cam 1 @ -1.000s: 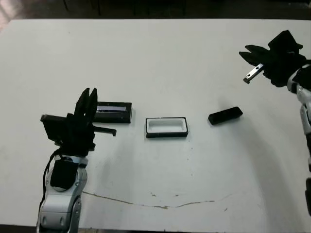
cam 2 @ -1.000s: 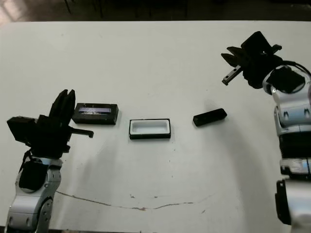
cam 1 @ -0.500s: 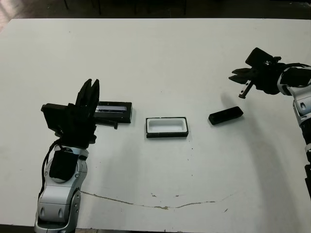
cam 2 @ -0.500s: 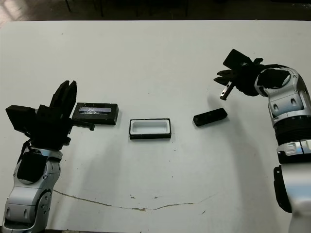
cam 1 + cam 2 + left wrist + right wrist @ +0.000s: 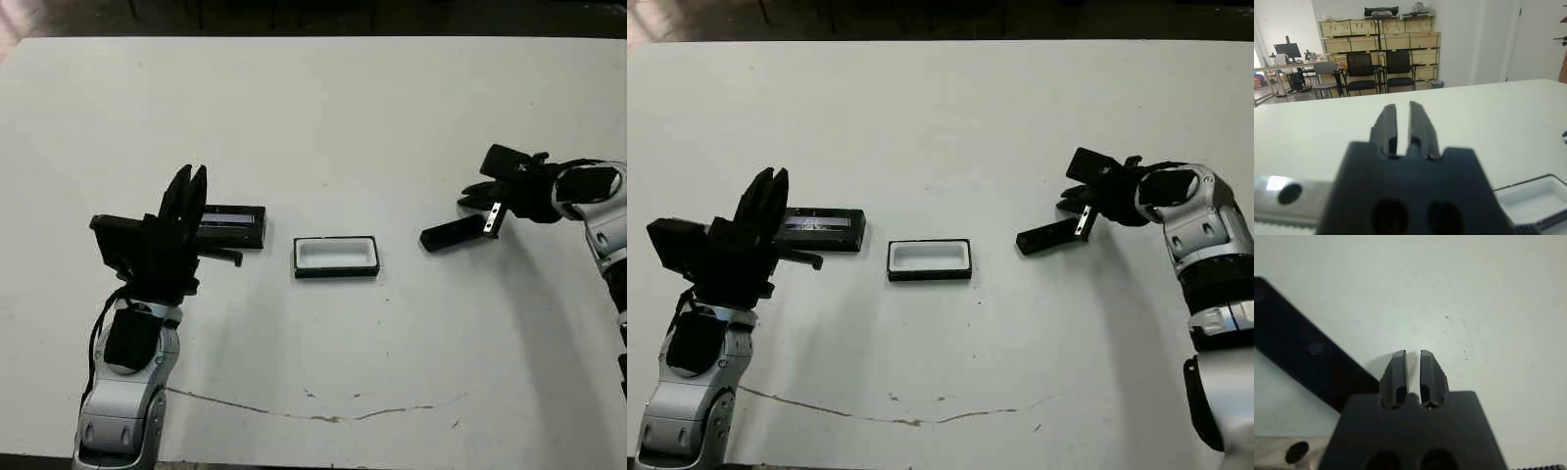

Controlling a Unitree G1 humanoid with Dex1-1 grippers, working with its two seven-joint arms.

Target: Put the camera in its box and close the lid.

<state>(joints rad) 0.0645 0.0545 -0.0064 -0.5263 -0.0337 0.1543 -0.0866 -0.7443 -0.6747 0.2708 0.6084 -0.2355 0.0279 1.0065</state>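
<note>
since a second ago the right gripper (image 5: 1080, 208) has swung down from high above the table and now sits low at the far-right end of the camera (image 5: 1050, 236), while the left gripper (image 5: 184, 201) has only drifted a little toward the lid (image 5: 230, 226). taking the box (image 5: 930, 259) as the landmark, the camera lies flat on the table (image 5: 323, 117) well to its right and slightly tilted, the lid lies just to its left with the silvery stripe up, and the box itself sits between them, white lining bare and nothing inside. the main risk from here, as i judge it, is a failed or glancing pickup: in the right wrist view the right fingers (image 5: 1397, 373) stand nearly together, only a thin slit between them, and the camera (image 5: 1308, 362) lies off to one side of them, not between them, so descending like this could nudge or spin the slim body away instead of gripping it; the jaws would need to spread first. that gripper is clenched almost closed and holds nothing; whether it already touches the camera's end i cannot tell. the left gripper is likewise nearly closed, with a narrow gap between its fingers (image 5: 1387, 125), empty, raised beside the lid.
</note>
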